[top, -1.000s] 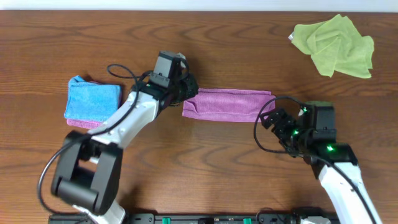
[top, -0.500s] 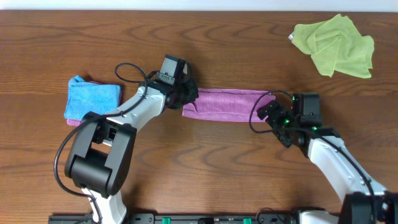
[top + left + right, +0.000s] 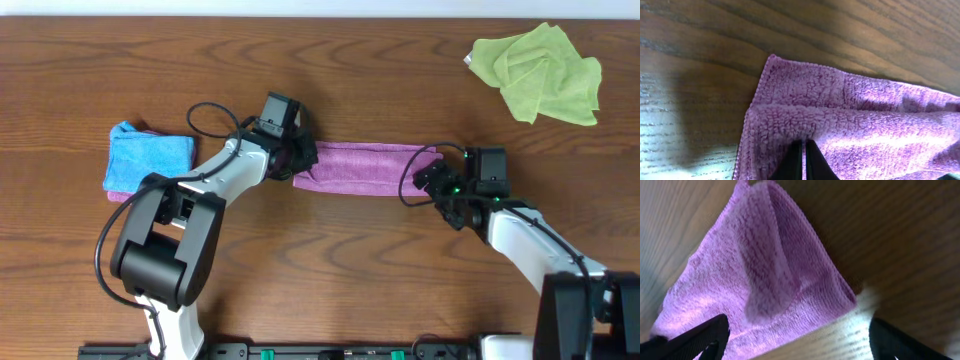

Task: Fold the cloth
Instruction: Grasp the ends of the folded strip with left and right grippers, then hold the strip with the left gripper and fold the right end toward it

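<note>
The purple cloth [image 3: 365, 166] lies as a long folded strip across the middle of the table. My left gripper [image 3: 299, 160] is at its left end, shut, its fingertips [image 3: 803, 159] just over the cloth. My right gripper [image 3: 432, 180] is open at the strip's right end. In the right wrist view its fingers [image 3: 797, 340] straddle the cloth's right corner [image 3: 765, 275], which lies on the wood between them.
A folded blue cloth [image 3: 148, 158] on a pink one lies at the left. A crumpled green cloth [image 3: 540, 72] lies at the far right corner. Bare wooden table [image 3: 330, 260] lies in front.
My right gripper has moved down and left to the cloth's right end. My left gripper has stayed at the left end, its arm shifting slightly.
</note>
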